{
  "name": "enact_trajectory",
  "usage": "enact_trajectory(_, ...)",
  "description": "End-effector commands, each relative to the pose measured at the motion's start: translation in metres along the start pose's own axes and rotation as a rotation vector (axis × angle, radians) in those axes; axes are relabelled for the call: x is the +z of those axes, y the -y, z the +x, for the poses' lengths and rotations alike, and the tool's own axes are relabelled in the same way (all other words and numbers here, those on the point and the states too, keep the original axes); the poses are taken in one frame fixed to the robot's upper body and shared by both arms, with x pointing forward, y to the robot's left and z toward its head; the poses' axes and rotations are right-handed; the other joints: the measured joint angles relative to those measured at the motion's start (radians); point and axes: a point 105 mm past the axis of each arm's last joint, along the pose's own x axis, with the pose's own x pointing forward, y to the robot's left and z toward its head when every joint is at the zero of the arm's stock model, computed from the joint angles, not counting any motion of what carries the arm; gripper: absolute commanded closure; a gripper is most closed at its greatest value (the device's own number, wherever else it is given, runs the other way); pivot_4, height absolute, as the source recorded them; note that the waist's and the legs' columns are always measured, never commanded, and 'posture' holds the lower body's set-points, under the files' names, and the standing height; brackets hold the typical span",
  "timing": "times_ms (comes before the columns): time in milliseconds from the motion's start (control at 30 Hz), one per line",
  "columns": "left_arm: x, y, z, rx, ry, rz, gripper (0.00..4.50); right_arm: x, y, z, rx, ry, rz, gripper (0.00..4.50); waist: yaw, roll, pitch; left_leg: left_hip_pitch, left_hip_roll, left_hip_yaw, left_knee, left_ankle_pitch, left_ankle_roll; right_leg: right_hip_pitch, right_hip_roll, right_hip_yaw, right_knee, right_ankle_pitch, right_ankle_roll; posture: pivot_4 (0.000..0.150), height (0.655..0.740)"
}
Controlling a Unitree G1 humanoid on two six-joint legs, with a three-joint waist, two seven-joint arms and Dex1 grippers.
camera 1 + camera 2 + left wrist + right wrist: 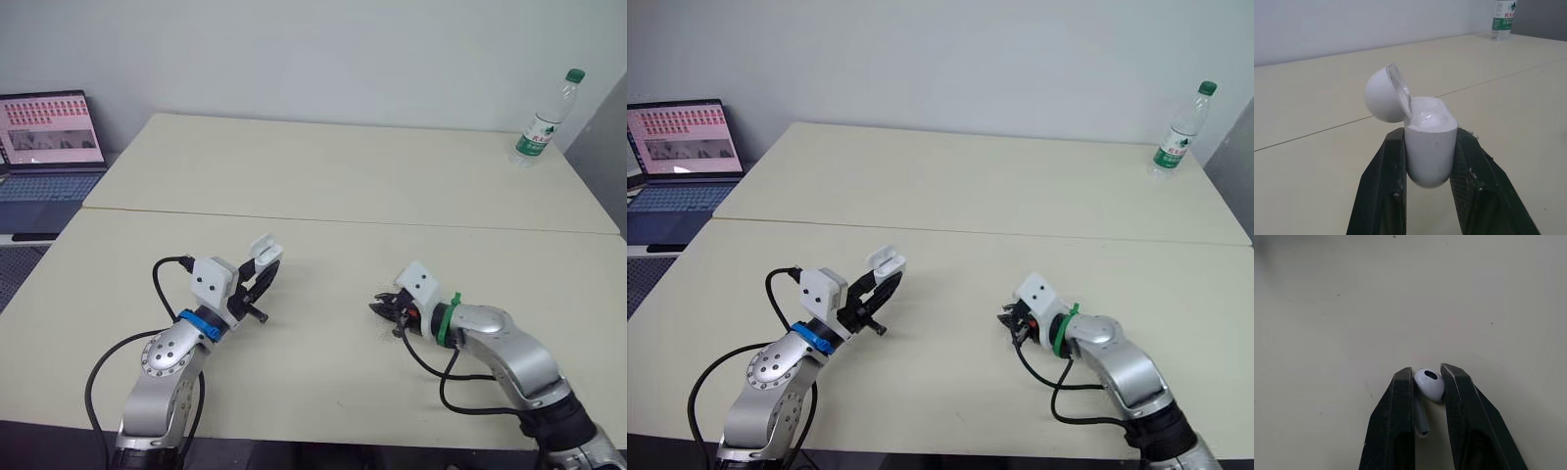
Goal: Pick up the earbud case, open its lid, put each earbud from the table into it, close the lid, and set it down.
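While the L fingers clamp the earbud case clear of the bench at approx 8 o'clock, lid flipped open, the R fingers are closed on an earbud at bench level, approx 5 o'clock. Risks, imo: the pinch sits on the rounded head w/ stem slanted, so it may squirt out or twist on lift. A skewed stem would miss its slot, and pushing it in could shift the case or knock the lid shut.
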Motion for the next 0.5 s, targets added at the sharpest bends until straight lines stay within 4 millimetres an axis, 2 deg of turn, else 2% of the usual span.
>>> enact_trajectory(33,0.013,0.002,0.005,-0.012,0.069,0.021,3.69,0.027,0.001,-0.039,0.090,0.020,-0.108,4.05,0.001,0.000,0.000,0.000,0.000,0.000,0.000,0.000,0.000,0.000,0.000,0.000,0.000,0.000,0.000,0.150,0.7400)
enact_trajectory(133,0.011,0.004,0.009,-0.013,0.082,0.010,3.69,0.010,0.031,-0.082,0.076,-0.145,-0.257,4.05,0.002,0.001,0.000,0.001,0.000,-0.001,0.000,0.000,0.000,0.003,0.000,-0.002,-0.003,0.000,0.000,0.150,0.7400)
enact_trajectory(200,0.010,0.004,0.010,-0.011,0.089,0.004,3.69,-0.003,0.046,-0.102,0.070,-0.238,-0.307,4.05,0.002,0.001,0.000,0.005,0.000,-0.001,-0.001,0.000,0.001,0.009,0.000,-0.002,-0.008,0.000,0.001,0.150,0.7400)
enact_trajectory(333,0.006,0.007,0.014,-0.010,0.102,-0.007,3.69,-0.045,0.081,-0.153,0.042,-0.482,-0.372,4.05,0.002,0.001,0.000,0.010,0.001,0.002,-0.003,-0.001,0.002,0.014,0.000,-0.001,-0.014,0.000,0.001,0.150,0.7400)
enact_trajectory(400,0.005,0.008,0.016,-0.011,0.109,-0.013,3.69,-0.061,0.093,-0.174,0.034,-0.569,-0.377,4.05,0.001,0.001,0.000,0.010,0.001,0.003,-0.004,-0.001,0.002,0.014,0.000,0.001,-0.014,0.000,0.001,0.150,0.7400)
enact_trajectory(500,0.004,0.011,0.018,-0.013,0.116,-0.017,3.69,-0.077,0.105,-0.193,0.031,-0.652,-0.386,4.05,0.000,0.001,0.000,0.014,0.002,0.007,-0.005,-0.001,0.002,0.015,0.000,0.004,-0.014,0.001,0.002,0.150,0.7400)
